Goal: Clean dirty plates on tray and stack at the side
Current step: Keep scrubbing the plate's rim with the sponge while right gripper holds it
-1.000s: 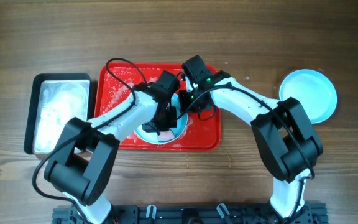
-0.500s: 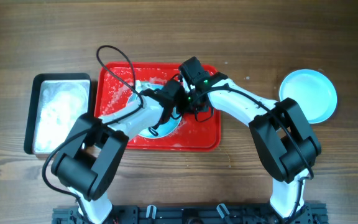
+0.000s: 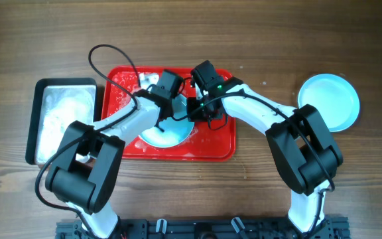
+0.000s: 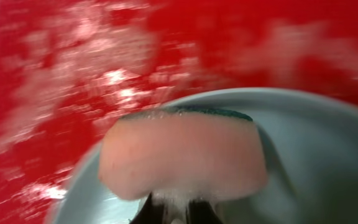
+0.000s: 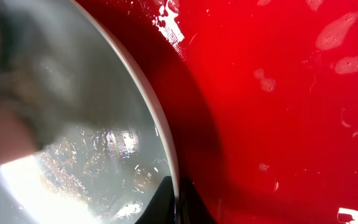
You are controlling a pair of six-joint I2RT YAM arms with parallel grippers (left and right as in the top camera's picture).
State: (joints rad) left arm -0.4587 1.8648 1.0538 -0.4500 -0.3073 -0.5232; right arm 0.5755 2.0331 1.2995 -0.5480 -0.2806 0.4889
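A grey pan [image 3: 62,119] with whitish contents sits at the far left, just beside the red tray [image 3: 214,145], whose floor is flecked with suds. A pale turquoise plate [image 3: 168,136] lies on the tray's near half, with both arms meeting over it. The left gripper [image 4: 169,211] is clamped on a pink sponge [image 4: 182,155], which sits at the plate's far rim; its green scouring face shows only as a thin line along the top edge. Only the wrist views show the sponge, since the arms cover it from overhead. The right gripper [image 5: 174,202] is at the plate's right edge, its jaws pinched on the rim. Its wrist view shows wet film inside the plate, though the blur there makes any smears hard to judge. Well apart on the bare table, far right, lies a second plate [image 3: 329,101]; it may be a stack, but the overhead view cannot settle that.
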